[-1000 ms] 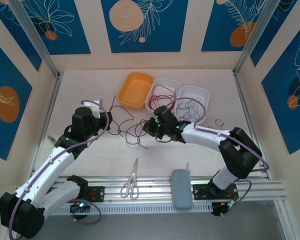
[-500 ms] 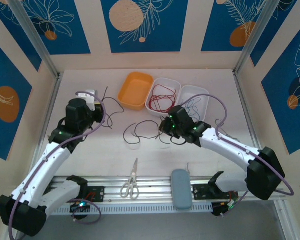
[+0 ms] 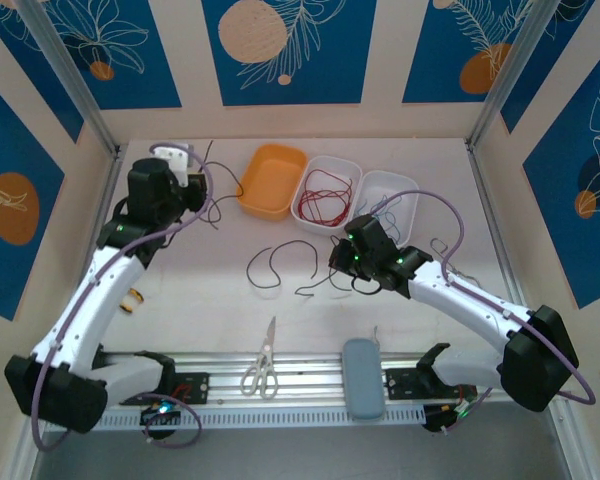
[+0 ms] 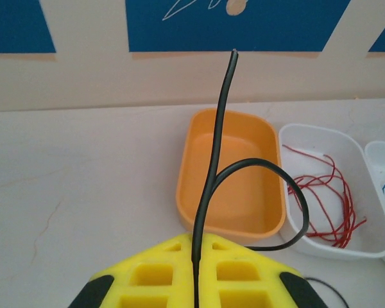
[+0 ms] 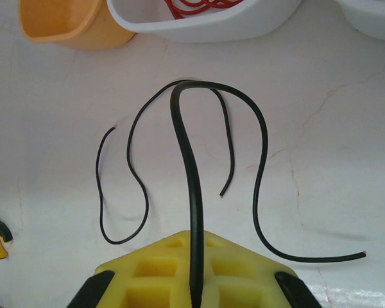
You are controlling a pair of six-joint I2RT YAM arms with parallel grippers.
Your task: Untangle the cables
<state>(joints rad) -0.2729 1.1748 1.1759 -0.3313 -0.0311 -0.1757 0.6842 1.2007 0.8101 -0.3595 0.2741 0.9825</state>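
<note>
Nearest the bases, the scissors (image 3: 261,370) and a grey case (image 3: 363,378) lie along the rail, out of the work. Just beyond them the right gripper (image 5: 194,236) is clamped tight on a black cable (image 5: 191,160), apparently anchoring it low beside a loose black cable (image 5: 232,154). Farther back, the left gripper (image 4: 195,239), likewise pinched closed, lifts a second black cable (image 4: 213,173) near the empty orange tray (image 3: 272,182), probably to drop it there, since red cables (image 3: 324,190) and blue cables (image 3: 385,212) lie sorted in the two white trays (image 3: 330,158) at the far end.
</note>
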